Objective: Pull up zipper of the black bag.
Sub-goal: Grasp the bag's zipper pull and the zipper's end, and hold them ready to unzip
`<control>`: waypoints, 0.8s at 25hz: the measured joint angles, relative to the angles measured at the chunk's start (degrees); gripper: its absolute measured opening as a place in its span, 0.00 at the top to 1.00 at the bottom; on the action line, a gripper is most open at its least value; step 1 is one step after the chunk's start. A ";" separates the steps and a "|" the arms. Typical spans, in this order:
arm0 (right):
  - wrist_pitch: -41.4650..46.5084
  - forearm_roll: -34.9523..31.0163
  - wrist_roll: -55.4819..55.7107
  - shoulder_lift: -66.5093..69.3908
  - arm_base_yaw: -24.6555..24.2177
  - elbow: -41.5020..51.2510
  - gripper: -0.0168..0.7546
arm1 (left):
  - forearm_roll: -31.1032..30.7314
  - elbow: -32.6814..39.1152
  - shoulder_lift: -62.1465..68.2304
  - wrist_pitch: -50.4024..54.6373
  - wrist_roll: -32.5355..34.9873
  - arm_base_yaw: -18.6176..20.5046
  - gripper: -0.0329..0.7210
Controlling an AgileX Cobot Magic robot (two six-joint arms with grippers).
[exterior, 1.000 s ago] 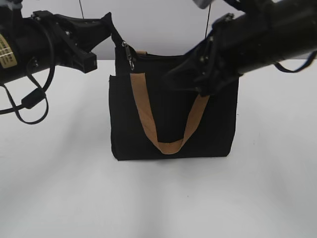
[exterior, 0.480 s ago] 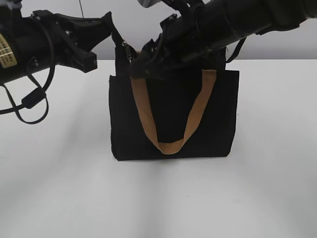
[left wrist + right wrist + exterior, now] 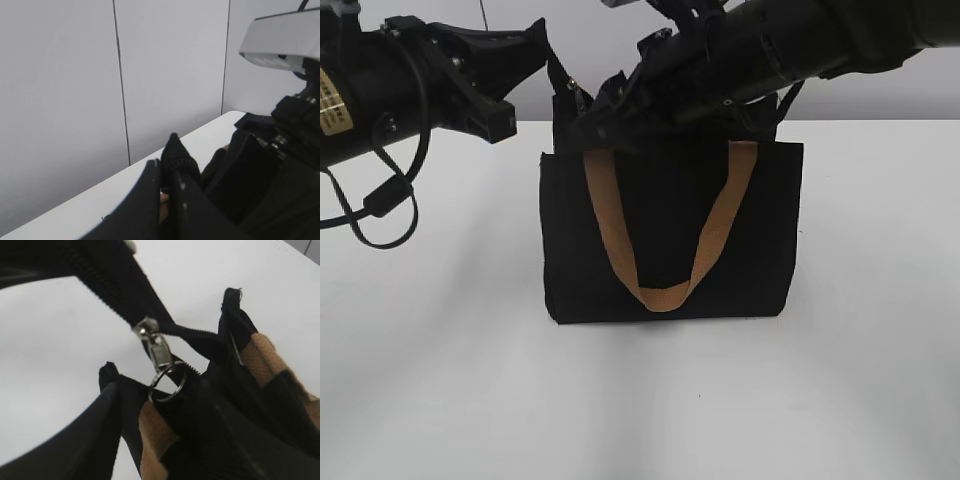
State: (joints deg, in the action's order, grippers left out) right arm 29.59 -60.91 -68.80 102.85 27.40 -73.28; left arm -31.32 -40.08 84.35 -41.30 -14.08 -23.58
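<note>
**Zipper pull waits at the bag's left end**

Zipper (image 3: 159, 354) first: its little silver pull with a ring hangs at the top left corner of the black bag (image 3: 670, 240). The bag stands upright on the white worktop (image 3: 640, 400), with a tan handle (image 3: 665, 290) drooping down its front.

The left pincer (image 3: 165, 172) is clamped on a bit of black fabric at that corner. I think it holds the end tight so the bag will not slide or bunch up when the pull gets tugged.

The right pincer (image 3: 588, 128) reaches across the top of the bag, right next to the pull. In the right wrist view the ring hangs close in front, and one dark finger (image 3: 85, 435) shows low on the left. The ring looks free, not pinched. This pincer is about half open; I cannot tell if it is moving.

Next job, I think: nip the small ring, then drag it along the top edge toward the far end. The ring is tiny and shiny, so it could slip.
</note>
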 joint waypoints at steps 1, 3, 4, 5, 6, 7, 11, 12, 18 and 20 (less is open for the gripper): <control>-0.32 -0.69 0.00 0.00 0.00 0.00 0.54 | 0.00 0.00 0.00 0.00 0.00 0.00 0.95; -1.29 -1.79 -0.05 0.07 0.00 0.00 0.58 | 0.00 0.00 0.00 0.00 0.00 0.00 0.95; -1.66 -2.19 -0.20 0.07 0.00 0.00 0.61 | 0.00 0.00 0.00 0.00 0.00 0.00 0.95; -1.88 -2.55 -0.63 0.07 0.00 0.00 0.63 | 0.00 0.00 0.00 0.00 0.00 0.00 0.95; -2.01 -2.79 -1.04 0.07 0.00 0.00 0.65 | 0.00 0.00 0.00 0.00 0.00 0.00 0.95; -2.07 -2.98 -1.48 0.07 0.00 0.00 0.67 | 0.00 0.00 0.00 0.00 0.00 0.00 0.95; -2.12 -3.05 -3.39 0.07 0.00 0.00 0.80 | 0.00 0.00 0.00 0.00 0.00 0.00 0.95; -2.12 -3.05 -4.11 0.07 0.00 0.00 0.87 | 0.00 0.00 0.00 0.00 0.00 0.00 0.95; -2.23 -3.00 -5.33 0.07 0.00 0.00 0.98 | 0.00 0.00 0.00 1.05 0.00 0.00 0.95; -2.23 -3.00 -5.37 -0.08 0.00 0.00 0.98 | 0.00 0.00 0.00 2.66 0.00 0.31 0.95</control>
State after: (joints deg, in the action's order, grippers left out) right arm 27.36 -63.91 -74.18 102.77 27.40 -73.28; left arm -31.32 -40.08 84.35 -38.64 -14.08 -23.27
